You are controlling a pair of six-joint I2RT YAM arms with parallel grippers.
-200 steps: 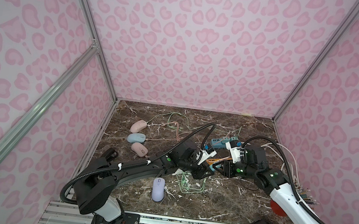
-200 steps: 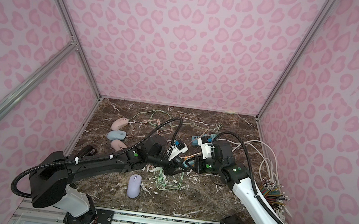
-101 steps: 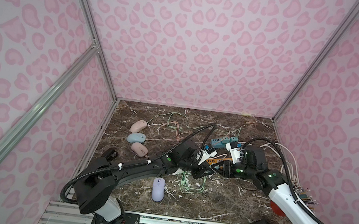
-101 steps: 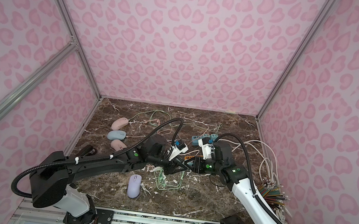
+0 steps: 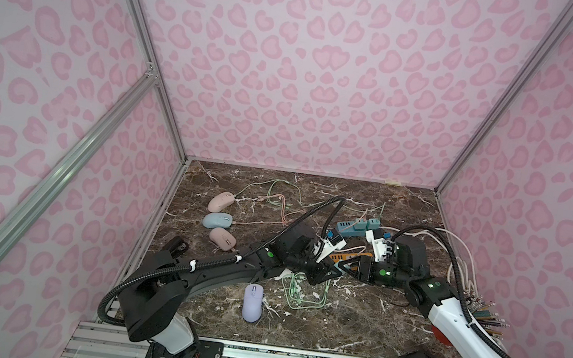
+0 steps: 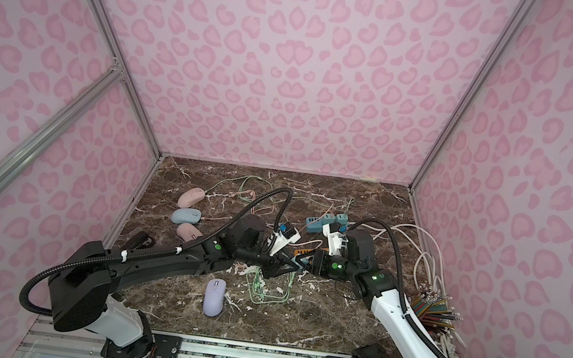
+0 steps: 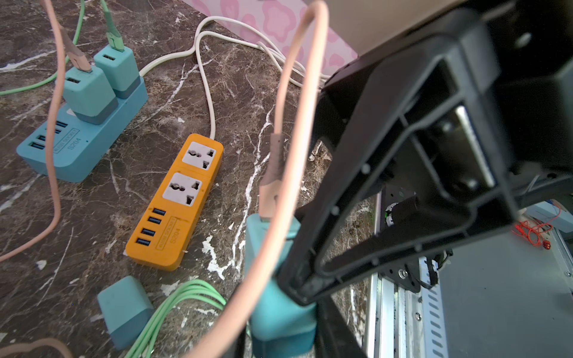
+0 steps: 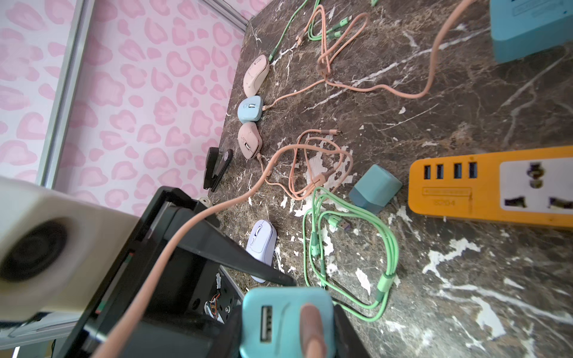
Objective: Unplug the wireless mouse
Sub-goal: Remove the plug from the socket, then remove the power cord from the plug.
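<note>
On the dark marbled counter (image 5: 352, 322), both arms extend low and meet near the middle. The left arm (image 5: 218, 273), black, lies stretched almost flat above the counter from its base at the near left, with its wrist turned toward the right arm. The right arm (image 5: 458, 326), white with a black forearm, comes up from the near right and bends at the elbow. Its wrist points back toward the left one, so the two hands stand tip to tip.

The right hand (image 5: 347, 268) is pinched on a teal charger (image 8: 285, 307). The left hand (image 5: 329, 272) has one finger (image 8: 245, 262) just beside that charger; it is partly open. An orange power strip (image 7: 176, 217) lies just beside the hands.

The dusty-pink mouse (image 5: 222, 238) sits by the left wall, in a row with a blue mouse (image 5: 217, 221) and a pink mouse (image 5: 221, 202), well apart from the hands. A peach cable (image 8: 192, 223) leaves its nose and crosses the left hand. A peach plug (image 7: 271, 173) sits in the charger.
</note>
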